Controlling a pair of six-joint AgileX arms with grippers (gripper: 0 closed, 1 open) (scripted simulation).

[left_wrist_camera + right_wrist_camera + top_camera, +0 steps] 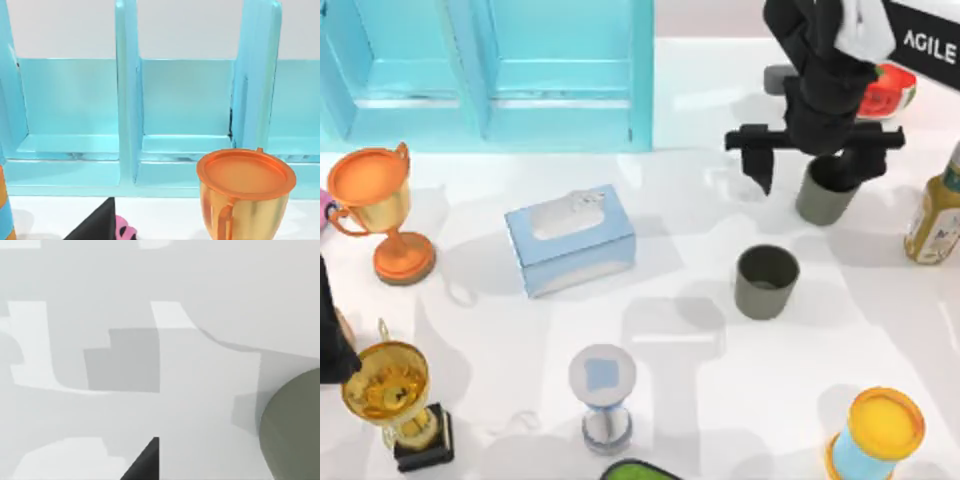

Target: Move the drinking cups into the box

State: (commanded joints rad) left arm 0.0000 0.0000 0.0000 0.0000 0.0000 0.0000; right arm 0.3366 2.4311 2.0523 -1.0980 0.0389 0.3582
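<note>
Two drinking cups sit on the counter's (700, 400) right half, both upright w/ open mouths up. The far cup (825, 195) is at right-centre, partly under the right gripper (813, 165); the near cup (766, 282) stands apart from it, closer to the counter's middle, nothing touching it. The right arm comes down from the top-right corner; its black crossbar spans over the far cup, fingers spread wide: one finger (760, 165) hangs over bare counter left of the cup, the other is over the cup's right rim. Whether any finger touches the cup can't be told. In the right wrist view the far cup (295, 425) shows as a grey-green curve at the edge, w/ a black finger tip (145, 462) over white counter.

The box (485, 70), turquoise w/ dividers, lies at top left; no cups in it. The left wrist view shows its compartments (185, 105) w/ the orange trophy cup (245, 192) in front.

Only readable writing: "AGILE" in white on the black arm plate (925, 42), cut off by the frame edge.

Left arm (332, 330) is parked at the left edge; fingers' state can't be told.

Also on the counter: orange trophy (378, 210) at left, gold trophy (395, 400) on a black base at lower left, blue tissue box (570, 238), hourglass (603, 398), yellow-lidded blue can (877, 435) at lower right, a bottle (935, 210) at the right edge, label unreadable.
</note>
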